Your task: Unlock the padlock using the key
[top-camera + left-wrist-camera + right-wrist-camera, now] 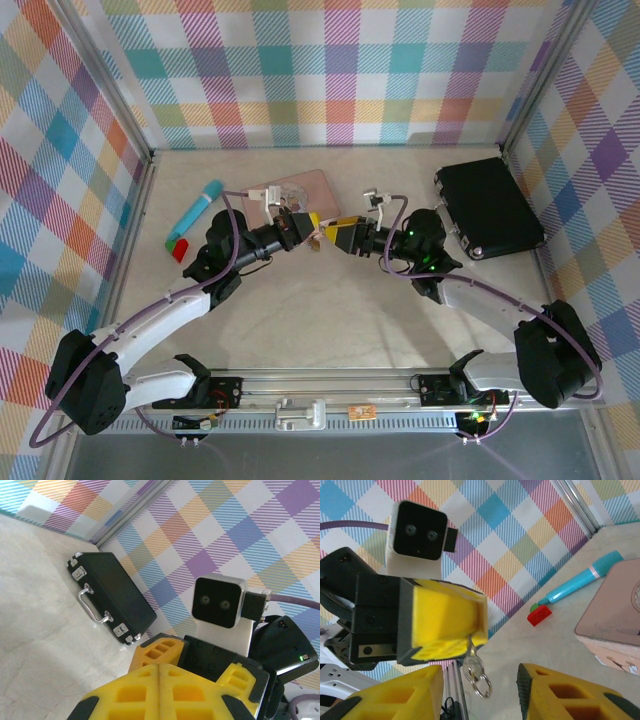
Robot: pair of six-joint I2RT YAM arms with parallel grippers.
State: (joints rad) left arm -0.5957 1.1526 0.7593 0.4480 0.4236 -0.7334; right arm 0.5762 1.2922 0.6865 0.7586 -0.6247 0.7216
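The left tool (pixel 470 630) was clamped fully shut, and what was taken for the key (pixel 471 664), with its ring (pixel 481 685), was seen dangling from its pads above the middle of the counter (pixel 330 330). The padlock could not be made out. The right tool (pixel 330 236) was set partly open just beside, gripping nothing. Were the loose ring caught instead of the key, the sliver could be dragged free and dropped.
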